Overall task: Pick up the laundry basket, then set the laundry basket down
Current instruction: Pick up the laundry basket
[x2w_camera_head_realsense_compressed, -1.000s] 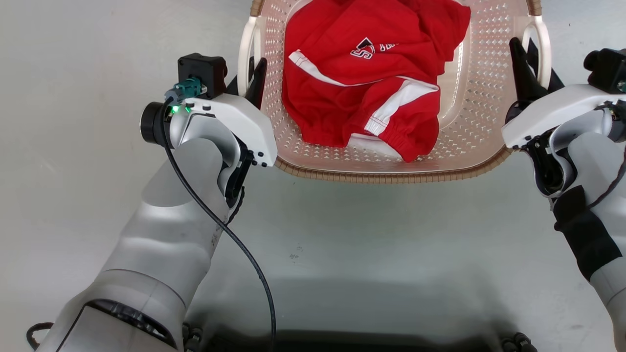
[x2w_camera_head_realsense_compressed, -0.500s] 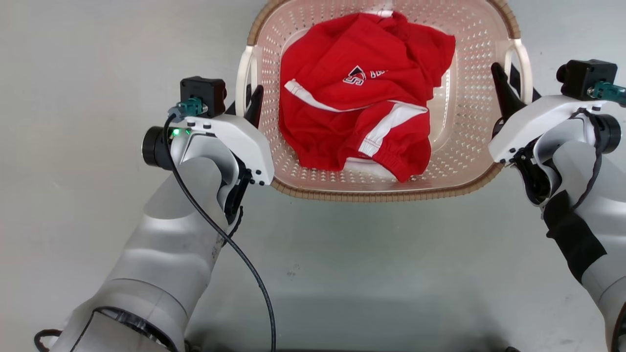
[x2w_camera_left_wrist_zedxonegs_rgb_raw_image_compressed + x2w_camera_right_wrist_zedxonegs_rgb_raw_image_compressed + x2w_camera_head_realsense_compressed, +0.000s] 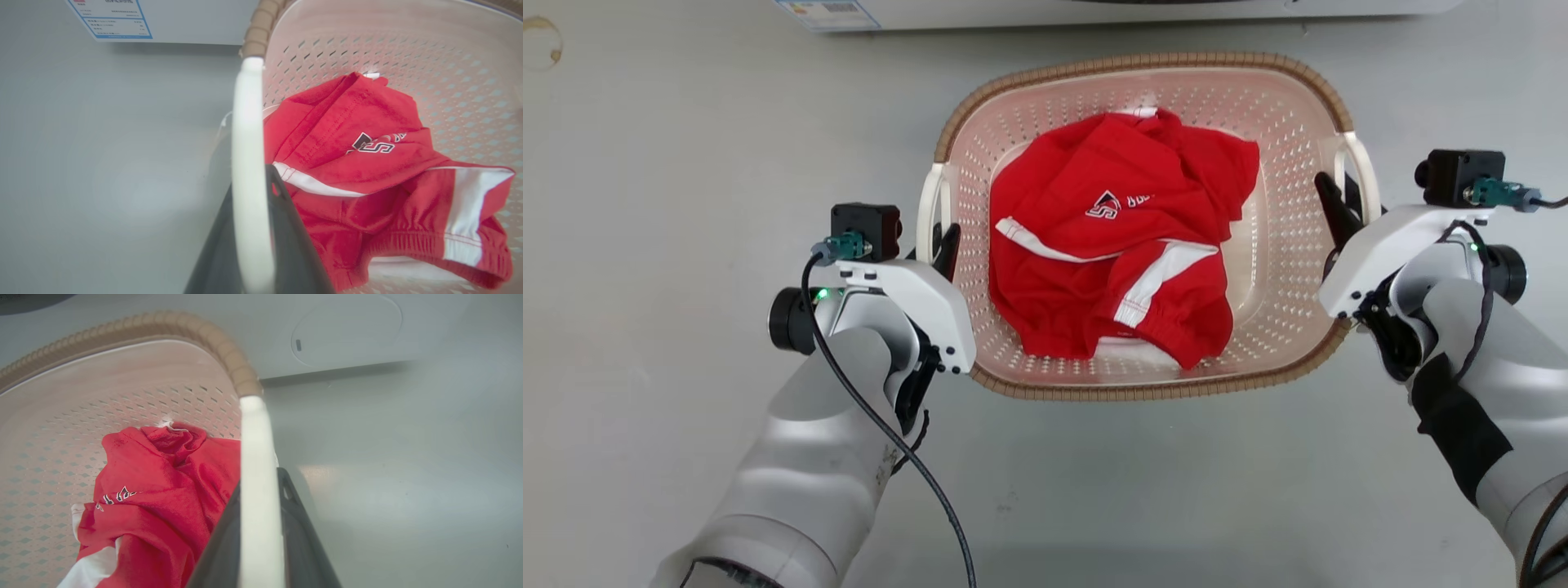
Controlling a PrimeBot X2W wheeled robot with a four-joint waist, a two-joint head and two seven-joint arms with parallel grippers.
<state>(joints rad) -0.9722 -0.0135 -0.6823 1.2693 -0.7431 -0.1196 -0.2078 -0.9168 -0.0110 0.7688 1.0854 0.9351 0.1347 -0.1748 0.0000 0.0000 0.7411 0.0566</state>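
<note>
Though pale pink-beige, brown-rimmed laundry basket [image 3: 1143,63]

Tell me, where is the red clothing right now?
The red garment lies crumpled inside the laundry basket, mid head view, between the left gripper and right gripper clamped on its handles.

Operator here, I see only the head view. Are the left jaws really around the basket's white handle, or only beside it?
Observer: Around it. In the left wrist view the laundry basket's left handle passes between the left gripper's two dark fingers.
Operator: And the right side?
Observer: The same: the right handle passes between the right gripper's fingers.
Operator: What stands behind the basket?
Observer: A white machine with a round cover on its front.
</note>
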